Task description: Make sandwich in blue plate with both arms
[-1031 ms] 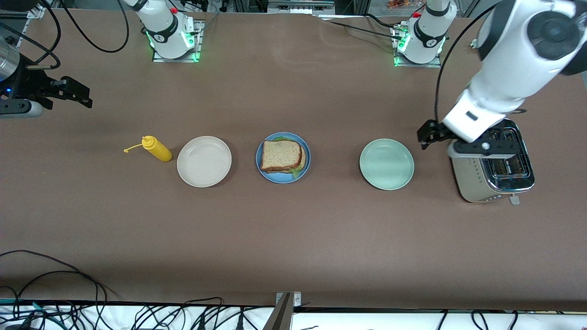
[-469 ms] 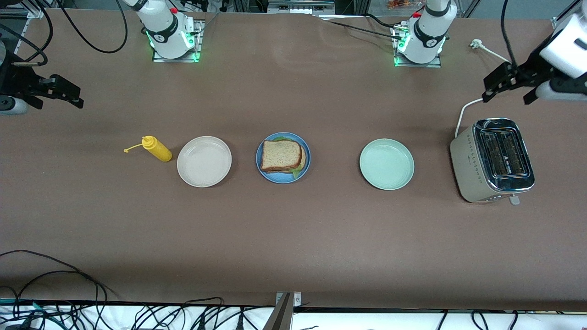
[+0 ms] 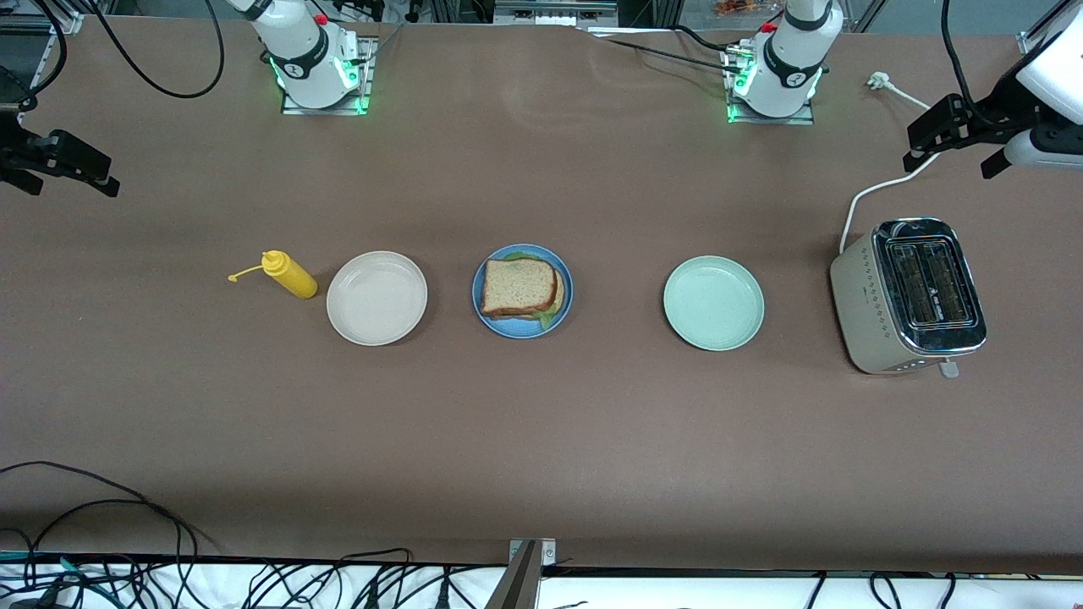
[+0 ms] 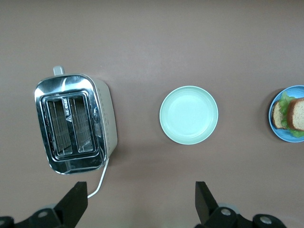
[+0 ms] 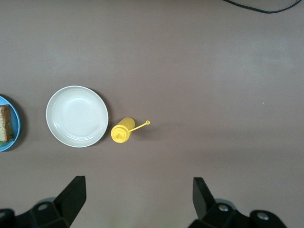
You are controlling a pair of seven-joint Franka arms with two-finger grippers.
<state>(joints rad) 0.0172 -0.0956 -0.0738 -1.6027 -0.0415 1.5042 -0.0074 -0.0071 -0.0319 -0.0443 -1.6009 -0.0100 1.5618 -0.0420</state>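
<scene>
right hand (image 3: 63, 165): fingers apart, empty, up over the table (image 3: 541, 440) edge at my right arm's end, parked clear | bottle (image 3: 290, 276), white plate (image 3: 338, 326): bare, unused | sandwich (image 3: 518, 288): stacked on blue plate (image 3: 565, 315), mid-row, looks finished | green plate (image 3: 713, 334): bare | toaster (image 3: 905, 296): slots empty | left hand (image 3: 960, 144): fingers apart, empty, over toaster cord, parked clear

robot lab: bolted arm bases (image 3: 320, 72), loose cables (image 3: 101, 516).

The light is bright and even, maybe from lamps above. Small soft shadows sit beside the round blue plate (image 3: 522, 291) and the yellow squeeze bottle (image 3: 289, 275). The shiny silver toaster (image 3: 907, 294) shows glare on top. Everything looks sharp.
</scene>
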